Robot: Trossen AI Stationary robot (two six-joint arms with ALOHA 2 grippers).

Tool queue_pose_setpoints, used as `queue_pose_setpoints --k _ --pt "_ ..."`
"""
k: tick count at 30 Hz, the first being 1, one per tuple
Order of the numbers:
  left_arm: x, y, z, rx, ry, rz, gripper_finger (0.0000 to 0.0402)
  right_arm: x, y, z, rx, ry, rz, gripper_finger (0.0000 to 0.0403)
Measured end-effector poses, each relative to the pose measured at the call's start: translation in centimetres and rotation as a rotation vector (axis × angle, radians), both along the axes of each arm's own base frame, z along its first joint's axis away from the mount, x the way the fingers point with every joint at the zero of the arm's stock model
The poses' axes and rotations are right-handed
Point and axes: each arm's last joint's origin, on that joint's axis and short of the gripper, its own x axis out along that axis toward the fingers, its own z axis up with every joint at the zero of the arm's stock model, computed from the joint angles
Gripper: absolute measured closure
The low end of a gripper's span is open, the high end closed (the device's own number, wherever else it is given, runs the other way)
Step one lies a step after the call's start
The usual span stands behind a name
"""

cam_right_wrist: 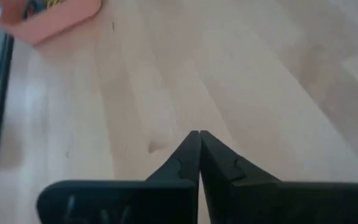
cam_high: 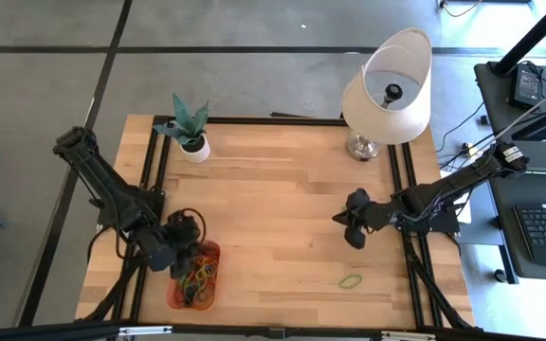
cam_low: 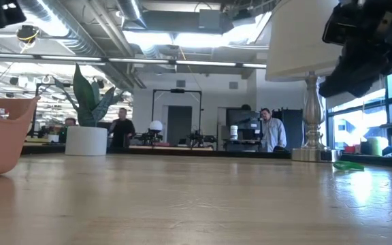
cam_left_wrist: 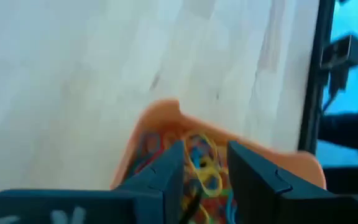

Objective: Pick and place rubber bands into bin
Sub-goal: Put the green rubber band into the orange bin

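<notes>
Left gripper point(cam_left_wrist: 205, 168) — fingers parted, holding nothing — hovered over the bin point(cam_high: 214, 254) of rubber bands point(cam_high: 198, 278); right gripper point(cam_right_wrist: 199, 149) closed, empty. Two green bands point(cam_high: 350, 281) lay apart on the table point(cam_high: 282, 189).

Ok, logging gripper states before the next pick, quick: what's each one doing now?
Left gripper: open, nothing held, above the bin of rubber bands.
Right gripper: shut, nothing visible between its fingers, over a green rubber band on the table.

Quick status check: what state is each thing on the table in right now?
Left tool: open, above the bin.
Right tool: shut, empty, above a green rubber band on the table.
Bin: upright, holding many rubber bands.
Two green rubber bands: loose on the table, outside the bin.
Lamp: upright.
</notes>
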Motion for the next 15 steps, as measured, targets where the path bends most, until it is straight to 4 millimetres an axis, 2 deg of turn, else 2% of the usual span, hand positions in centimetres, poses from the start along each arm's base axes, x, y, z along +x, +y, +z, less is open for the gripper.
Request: queue_pose_setpoints --k 4,9,15 --pt "0.6 0.2 0.1 0.009 -0.050 0.025 0.0301 0.0 -0.5 -0.2 -0.109 0.039 0.055 0.0392" --pt "2.3 0.7 0.1 0.041 -0.102 0.027 0.0337 -0.1 -1.9 -0.7 -0.188 0.121 0.047 0.0384" --pt "5.0 2.2 -0.1 0.091 -0.132 -0.035 0.0393 -1.0 -3.6 -1.8 -0.187 0.313 0.059 0.0337"
